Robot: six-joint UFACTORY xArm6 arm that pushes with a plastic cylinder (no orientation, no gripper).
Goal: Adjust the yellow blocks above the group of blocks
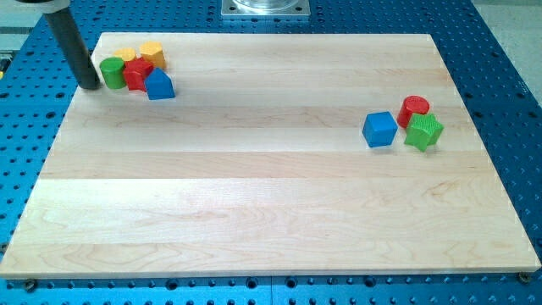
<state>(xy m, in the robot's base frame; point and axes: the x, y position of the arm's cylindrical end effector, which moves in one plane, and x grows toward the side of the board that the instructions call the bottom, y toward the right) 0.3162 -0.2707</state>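
Observation:
Two yellow blocks sit at the board's upper left: a yellow hexagonal block and a smaller yellow block to its left. Just below them lie a green cylinder, a red star-shaped block and a blue block, all packed close together. My tip rests on the board at the left edge, just left of the green cylinder, close to it.
A second group lies at the view's right: a blue cube, a red cylinder and a green star-shaped block. The wooden board lies on a blue perforated table. A metal mount stands at the top.

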